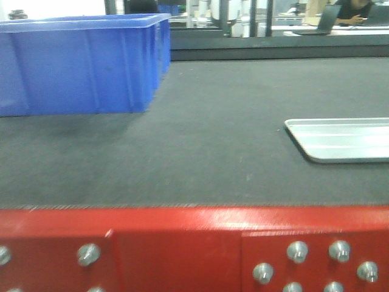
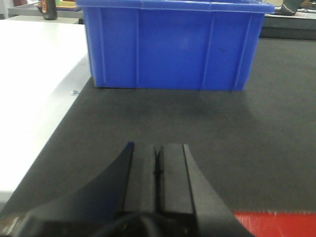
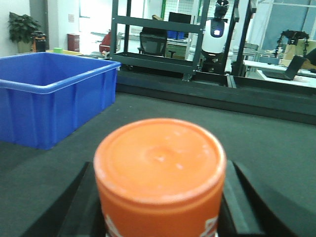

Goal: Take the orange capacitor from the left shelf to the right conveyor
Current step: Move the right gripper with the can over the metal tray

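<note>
Red edge (image 1: 182,243) fronts your conveyor (image 1: 219,146), which carries the bin (image 1: 73,67). Right of the bin, well apart from it, lies the tray (image 1: 346,140). Your left gripper (image 2: 158,168) faces the bin, its jaws pressed together on nothing. Your right gripper (image 3: 160,195) clamps the capacitor (image 3: 159,163) upright, right of the bin, short of the conveyor. You seem to be at the placing step: move it onto bare conveyor between bin and tray, then release. It has not touched down there yet.
</note>
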Action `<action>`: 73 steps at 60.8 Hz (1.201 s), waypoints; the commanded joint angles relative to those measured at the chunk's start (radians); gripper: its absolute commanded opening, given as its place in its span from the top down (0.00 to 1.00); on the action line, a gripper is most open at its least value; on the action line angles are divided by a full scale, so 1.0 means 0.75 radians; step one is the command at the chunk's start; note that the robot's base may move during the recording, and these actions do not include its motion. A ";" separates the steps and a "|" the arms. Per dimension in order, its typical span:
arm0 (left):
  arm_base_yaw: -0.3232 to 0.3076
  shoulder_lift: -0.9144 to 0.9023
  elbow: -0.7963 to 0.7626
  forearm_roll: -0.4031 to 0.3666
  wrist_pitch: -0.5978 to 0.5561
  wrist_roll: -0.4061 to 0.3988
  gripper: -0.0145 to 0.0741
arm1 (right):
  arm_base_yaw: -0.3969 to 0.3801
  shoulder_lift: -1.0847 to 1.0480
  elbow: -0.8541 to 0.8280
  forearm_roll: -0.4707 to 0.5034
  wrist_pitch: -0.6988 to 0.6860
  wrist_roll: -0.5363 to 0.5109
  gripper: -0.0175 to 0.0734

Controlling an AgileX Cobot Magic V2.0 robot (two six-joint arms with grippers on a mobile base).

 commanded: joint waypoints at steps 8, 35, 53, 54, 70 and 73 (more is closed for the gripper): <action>0.005 -0.016 -0.007 -0.005 -0.105 -0.002 0.98 | -0.004 0.018 -0.035 -0.011 -0.125 -0.010 0.63; 0.005 -0.016 -0.007 -0.005 -0.105 -0.002 0.98 | -0.004 0.018 -0.035 -0.011 -0.125 -0.010 0.63; 0.005 -0.016 -0.007 -0.005 -0.105 -0.002 0.98 | -0.004 0.018 -0.035 -0.011 -0.130 -0.010 0.63; 0.005 -0.016 -0.007 -0.005 -0.105 -0.002 0.98 | -0.004 0.018 -0.035 -0.011 -0.128 -0.010 0.63; 0.005 -0.016 -0.007 -0.005 -0.105 -0.002 0.98 | -0.004 0.018 -0.035 -0.011 -0.127 -0.010 0.63; 0.005 -0.016 -0.007 -0.005 -0.105 -0.002 0.98 | -0.004 0.018 -0.035 -0.011 -0.136 -0.010 0.63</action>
